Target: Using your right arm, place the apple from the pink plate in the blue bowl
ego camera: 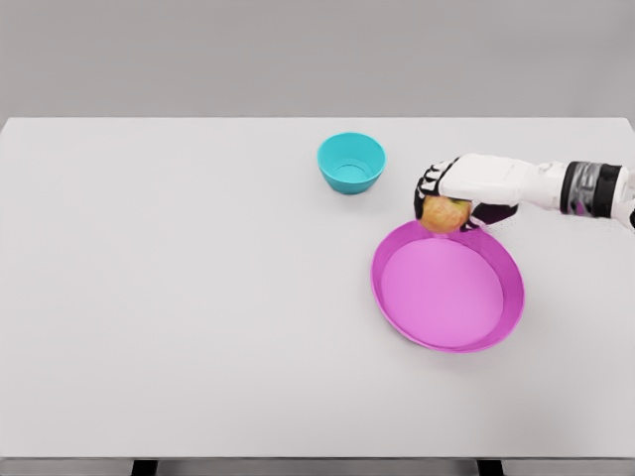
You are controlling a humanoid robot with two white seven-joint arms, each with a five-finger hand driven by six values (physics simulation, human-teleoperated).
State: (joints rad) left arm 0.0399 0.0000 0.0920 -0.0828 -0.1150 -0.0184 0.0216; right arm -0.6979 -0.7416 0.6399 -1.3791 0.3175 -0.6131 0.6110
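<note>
Apple [444,213] sits grasped in right hand [466,193] fingers [429,190] over plate [397,297] far rim; best carried level toward bowl [350,162], released low

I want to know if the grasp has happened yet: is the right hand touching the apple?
Touching. In the head view the right hand has its fingers curled around the apple at the far rim of the pink plate.

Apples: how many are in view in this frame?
1. The apple is in the right hand, fingers curled around it, over the far rim of the pink plate, right of the blue bowl. None seems hidden.
</note>
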